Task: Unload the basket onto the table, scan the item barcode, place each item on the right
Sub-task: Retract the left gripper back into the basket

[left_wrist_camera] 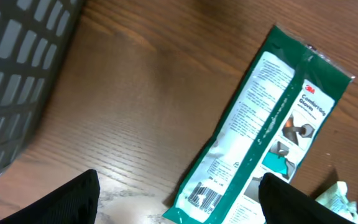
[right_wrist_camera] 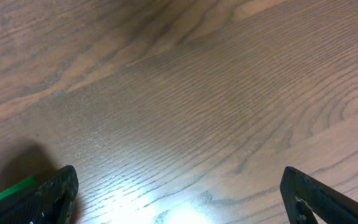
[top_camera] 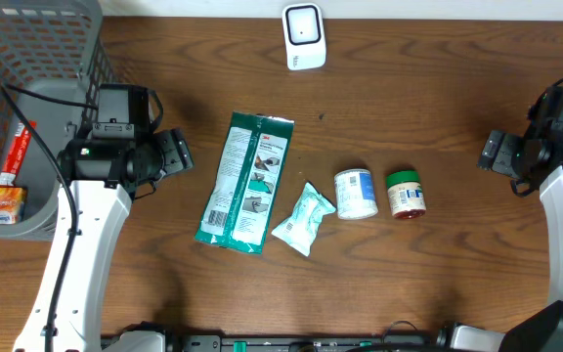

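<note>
Overhead: basket left, scanner beyond packet

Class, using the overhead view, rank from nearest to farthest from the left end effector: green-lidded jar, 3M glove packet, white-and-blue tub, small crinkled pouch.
1. 3M glove packet, just right of the left end effector.
2. small crinkled pouch, table centre.
3. white-and-blue tub, right of the pouch.
4. green-lidded jar, farthest right.
</note>
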Robot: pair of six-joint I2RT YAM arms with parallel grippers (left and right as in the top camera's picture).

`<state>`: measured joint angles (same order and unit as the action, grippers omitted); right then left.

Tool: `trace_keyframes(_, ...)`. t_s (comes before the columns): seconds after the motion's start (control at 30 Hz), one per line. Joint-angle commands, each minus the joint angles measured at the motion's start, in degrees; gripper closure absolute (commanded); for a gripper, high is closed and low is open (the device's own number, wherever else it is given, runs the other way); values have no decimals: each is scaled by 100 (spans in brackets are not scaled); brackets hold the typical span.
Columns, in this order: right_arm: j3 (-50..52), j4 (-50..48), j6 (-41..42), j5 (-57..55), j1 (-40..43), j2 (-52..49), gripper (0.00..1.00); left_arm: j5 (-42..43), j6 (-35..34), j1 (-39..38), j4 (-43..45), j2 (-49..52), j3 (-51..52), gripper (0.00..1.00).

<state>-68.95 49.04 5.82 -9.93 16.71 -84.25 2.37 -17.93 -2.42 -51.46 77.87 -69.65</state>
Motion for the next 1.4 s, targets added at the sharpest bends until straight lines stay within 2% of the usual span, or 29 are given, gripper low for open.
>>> trace_keyframes(0.0,-66,9,-33,-50,22,28,1,-199,136,61,-81,44,-109,20)
trace_keyframes(0.17,-66,9,-33,-50,22,28,1,-142,155,404,-101,70,-136,20)
trace_keyframes(0.3,-66,9,-33,-50,22,28,1,734,341,922,-236,118,-455,20)
trace_keyframes(0.4,-66,9,-33,-50,22,28,1,1224,483,1375,-678,385,-1246,20)
trace_keyframes(0.5,-66,9,-33,-50,22,28,1,1222,483,1541,-831,562,-1967,20)
trace_keyframes(0.63,-66,9,-33,-50,22,28,1,1222,474,1558,-435,540,-2424,20)
trace_keyframes(0.9,-66,9,-33,-50,22,28,1,1217,262,1591,334,533,-2787,20)
trace_keyframes(1.27,-66,9,-33,-50,22,28,1,1193,269,1591,267,474,-2986,20)
trace_keyframes(1.37,-66,9,-33,-50,22,28,1,940,267,1591,81,474,-2986,20)
